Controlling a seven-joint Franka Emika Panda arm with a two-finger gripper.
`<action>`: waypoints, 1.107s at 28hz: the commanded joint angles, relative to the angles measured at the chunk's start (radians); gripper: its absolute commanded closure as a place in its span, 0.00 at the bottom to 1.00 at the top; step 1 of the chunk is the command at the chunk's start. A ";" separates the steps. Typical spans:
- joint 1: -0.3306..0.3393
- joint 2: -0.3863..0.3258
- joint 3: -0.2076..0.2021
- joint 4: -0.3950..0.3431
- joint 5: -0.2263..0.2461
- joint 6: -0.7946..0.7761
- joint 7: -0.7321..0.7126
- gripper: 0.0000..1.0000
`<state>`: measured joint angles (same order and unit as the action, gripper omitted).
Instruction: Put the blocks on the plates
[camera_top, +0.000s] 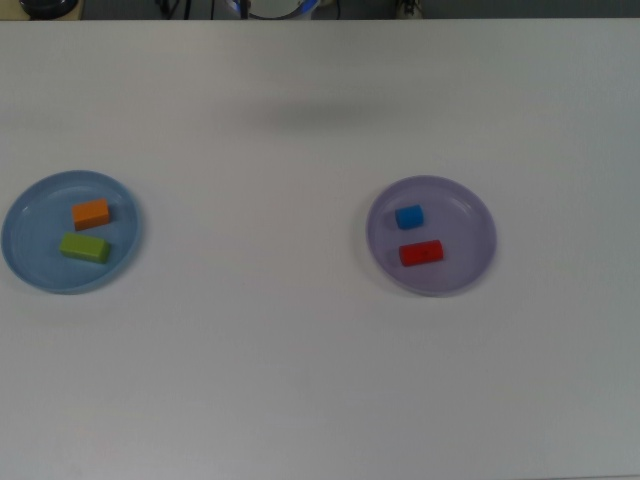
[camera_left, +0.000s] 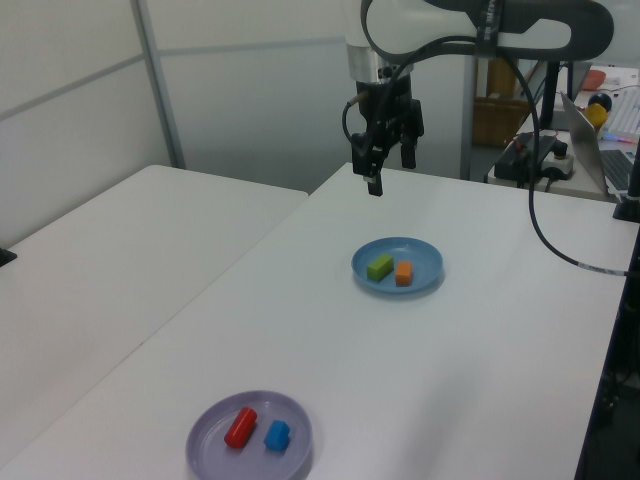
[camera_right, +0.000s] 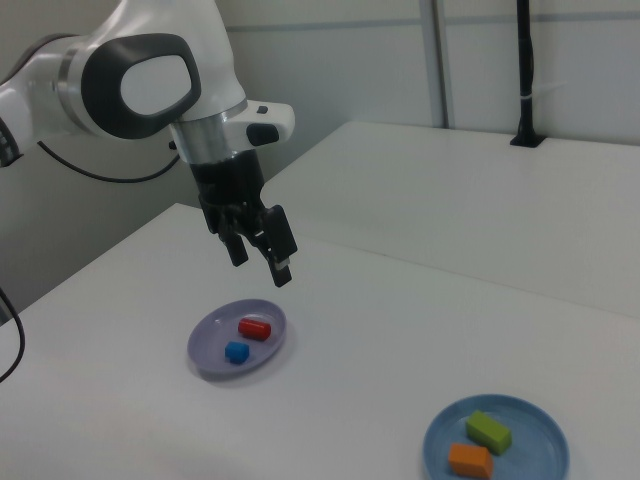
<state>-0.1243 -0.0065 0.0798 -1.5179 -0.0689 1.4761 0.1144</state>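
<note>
Right view shows the hand released and empty, high over the table between the two plates along its length; the purple plate holds the red block and blue cube; the orange block and green block lie on the blue plate. Top view misses the hand but shows each pair lying apart. The blocks look light, rigid and smooth, best pinched across their short sides.

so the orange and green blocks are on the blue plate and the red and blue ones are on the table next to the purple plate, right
Not quite. The red block and blue block lie on the purple plate, not beside it, as the top view shows. The orange block and green block are on the blue plate.
</note>
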 joint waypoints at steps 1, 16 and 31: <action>0.002 0.005 -0.012 0.013 -0.003 0.019 0.048 0.00; 0.003 0.005 -0.002 0.015 0.001 0.056 0.047 0.00; 0.011 0.008 -0.005 0.013 0.037 0.058 0.087 0.00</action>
<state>-0.1242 -0.0065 0.0813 -1.5173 -0.0600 1.5209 0.1712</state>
